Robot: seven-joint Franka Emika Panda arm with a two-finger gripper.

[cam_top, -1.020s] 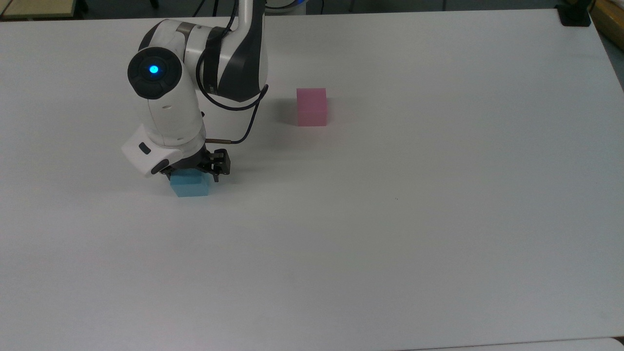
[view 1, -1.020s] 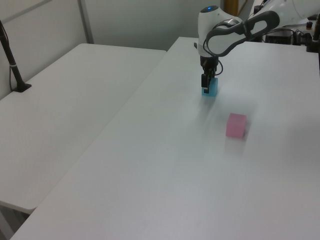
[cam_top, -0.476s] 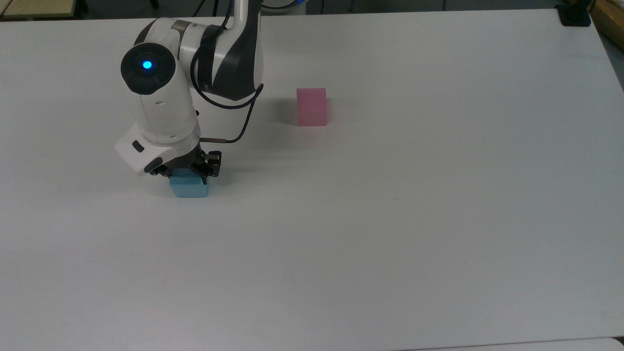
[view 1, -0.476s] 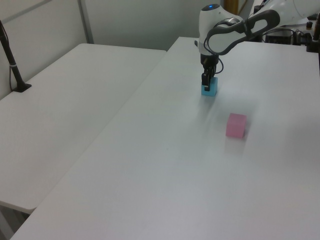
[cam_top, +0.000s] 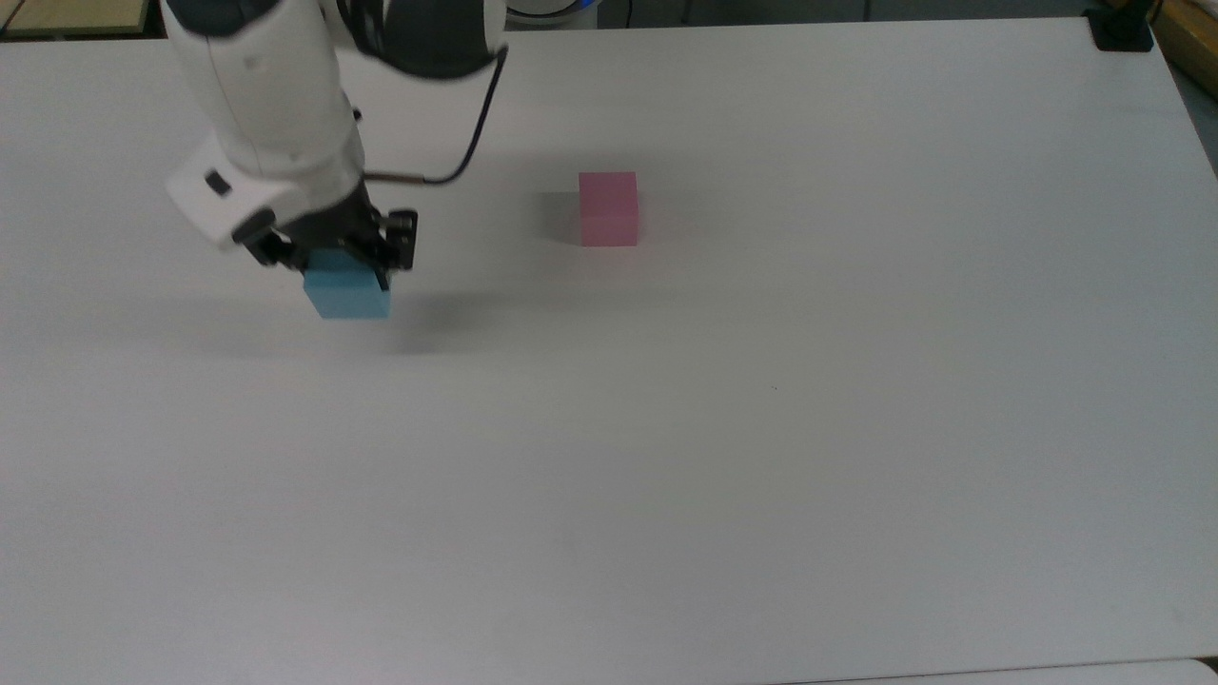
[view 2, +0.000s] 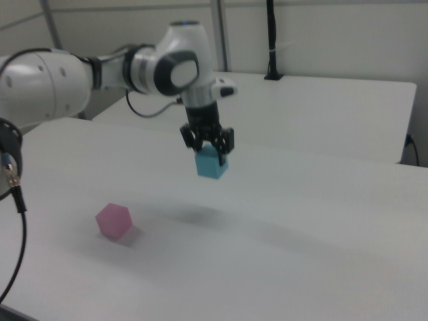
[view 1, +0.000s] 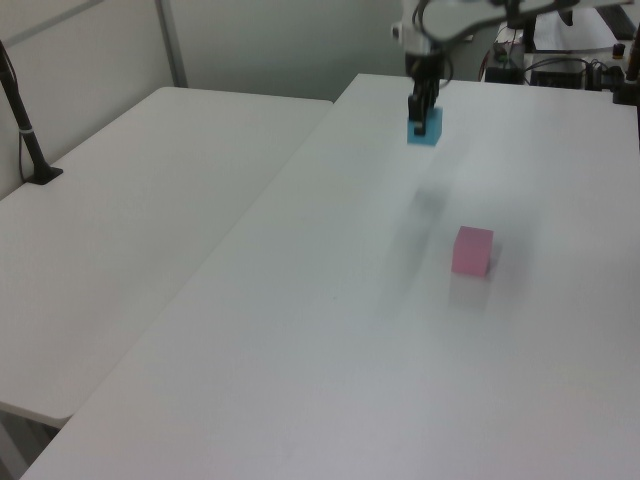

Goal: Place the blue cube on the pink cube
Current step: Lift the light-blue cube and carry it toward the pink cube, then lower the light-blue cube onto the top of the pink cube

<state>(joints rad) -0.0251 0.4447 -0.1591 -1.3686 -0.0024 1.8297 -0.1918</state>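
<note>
**Soft overhead light, faint shadows, some motion blur**

Even, diffuse light falls from above on a pale grey-white worktop (cam_top: 761,476), with no hard glare. In the top view a broad, soft shadow lies on the worktop below and to the right of the raised blue cube (cam_top: 347,293). The pink cube (cam_top: 608,208) casts a dim shadow toward the top view's left. The arm (cam_top: 266,105) looks smeared by motion. The left view is washed out; the right view is slightly hazy.

Sky-blue cube (cam_top: 346,293), pale pink cube (cam_top: 608,209), white table (cam_top: 761,428)
</note>
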